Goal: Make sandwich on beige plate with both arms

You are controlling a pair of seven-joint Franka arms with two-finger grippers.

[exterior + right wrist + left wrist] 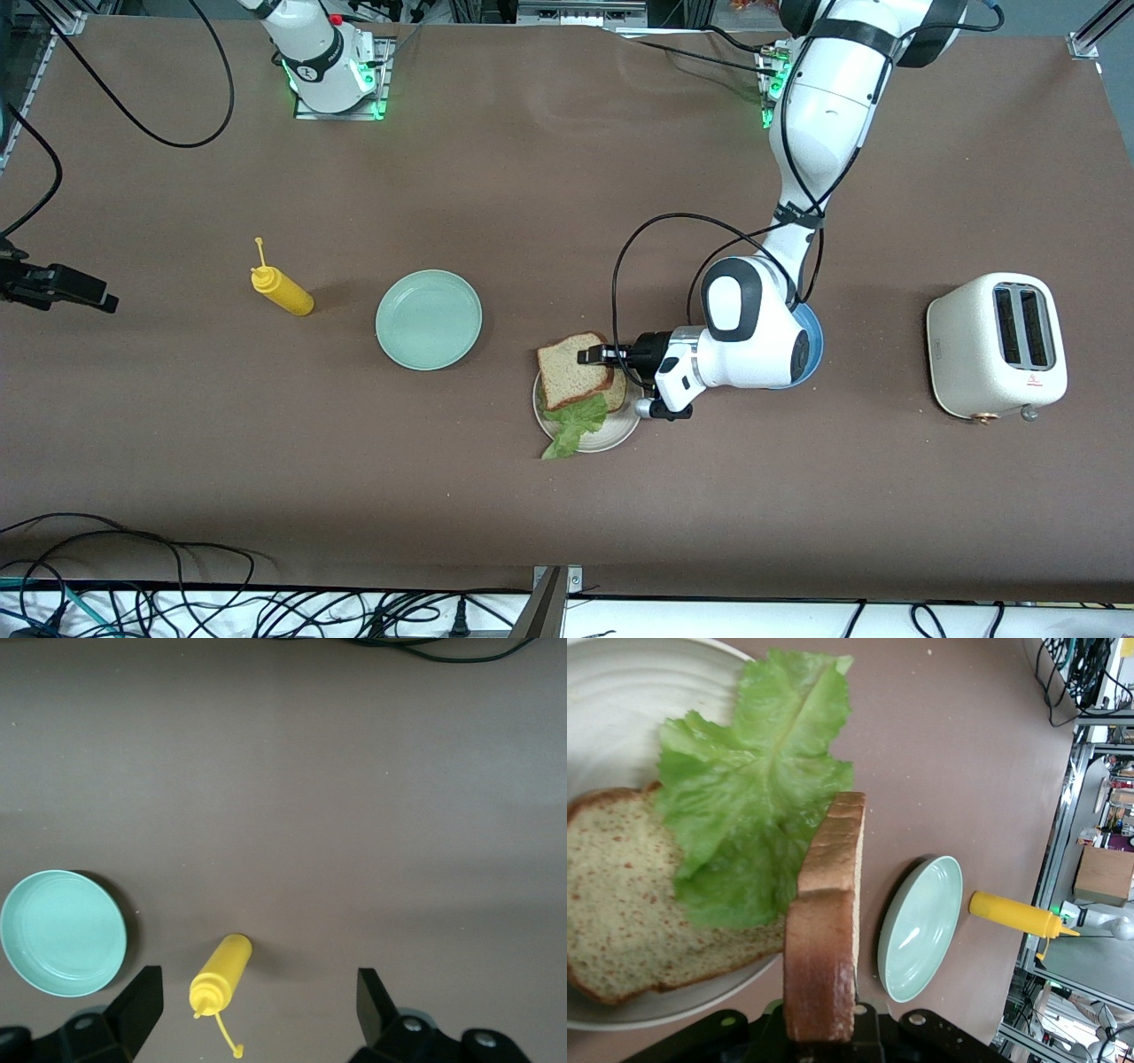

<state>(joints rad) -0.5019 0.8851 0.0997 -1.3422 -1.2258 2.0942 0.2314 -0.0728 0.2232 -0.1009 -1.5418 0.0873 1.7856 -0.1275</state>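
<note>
The sandwich is sitting half-built on the beige plate [620, 431], which is lying on the desk [567, 532] nearer the front camera than the middle, between the green plate [429, 319] and the toaster [997, 346]. A bottom slice [620, 895] is lying flat on the plate, with a lettuce leaf [757, 806] spreading over it and hanging past the plate's rim toward the front camera. The top slice [574, 368] is being held over the lettuce and the plate, and the left wrist view is showing it edge-on by its brown crust. The left arm is reaching down from its base, bending at the elbow and pointing its wrist sideways, toward the right arm's end of the desk. The left pincer [595, 355] is clamping shut on the top slice, gripping it at one edge. A blue plate [813, 341] is showing only as a rim under the left arm's wrist. The right pincer [257, 1005] is hanging with its jaws spread wide and holding nothing, over the desk near the yellow bottle [282, 290], which is standing upright beside the green plate toward the right arm's end of the desk.
</note>
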